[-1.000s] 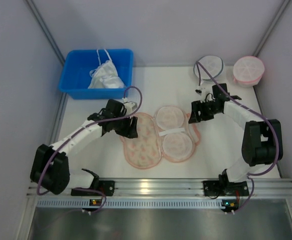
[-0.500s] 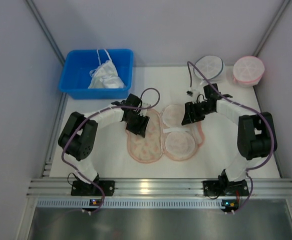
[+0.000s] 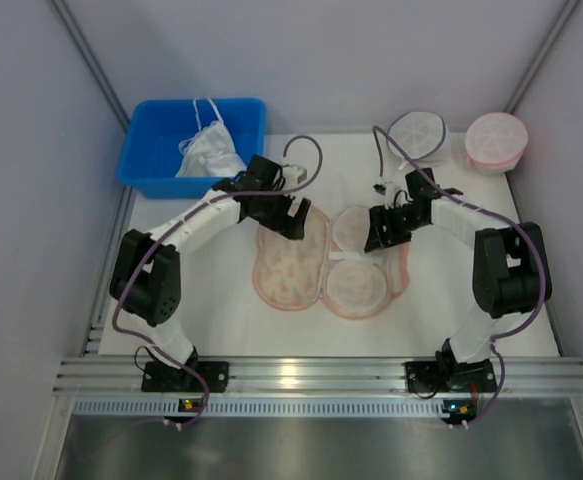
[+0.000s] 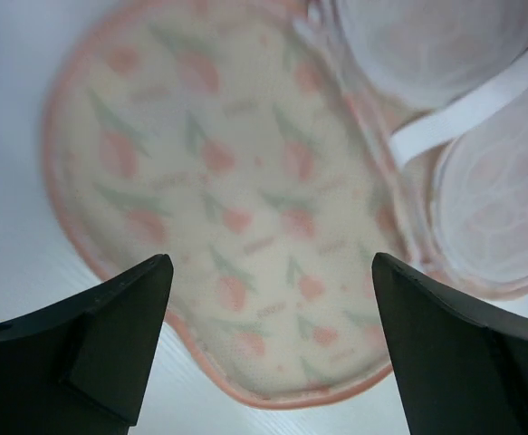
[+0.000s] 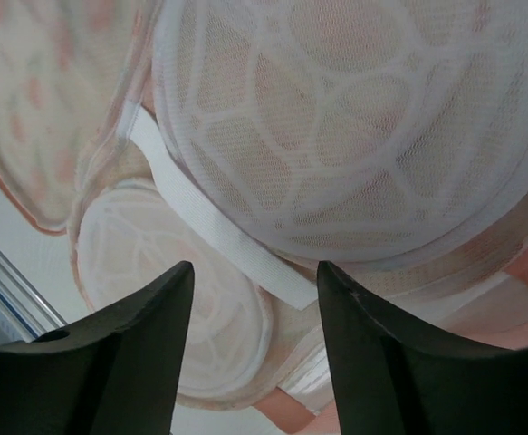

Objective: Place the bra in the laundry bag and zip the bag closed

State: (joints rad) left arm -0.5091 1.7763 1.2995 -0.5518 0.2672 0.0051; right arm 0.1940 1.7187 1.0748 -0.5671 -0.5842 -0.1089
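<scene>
Since left end effector (image 4: pixel 270 272) and right end effector (image 5: pixel 254 272) gape empty, reach into the blue bin for the bra.

No readable text, label, brand, number or sign anywhere in these views.

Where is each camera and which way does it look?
Top external: high behind, looking down at the laundry bag; left arm and right arm show.
Left wrist: on that arm, past the left end effector at the bag's floral half.
Right wrist: past the right end effector at its mesh domes.
All share the bag.
</scene>
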